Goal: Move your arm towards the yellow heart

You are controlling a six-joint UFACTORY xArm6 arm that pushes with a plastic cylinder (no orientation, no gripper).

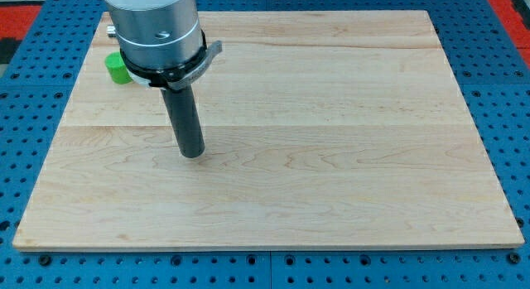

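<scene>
My tip [192, 154] rests on the wooden board [331, 156], left of the middle. A green block [118, 67], shape unclear, sits near the board's upper left and is partly hidden behind my arm's grey housing [157, 28]. The tip is below and to the right of the green block, well apart from it. No yellow heart shows in the view; it may be hidden behind the housing.
The board lies on a blue perforated table [497, 40]. A small pale bit [108, 30] peeks out at the housing's left edge near the board's top left; I cannot tell what it is.
</scene>
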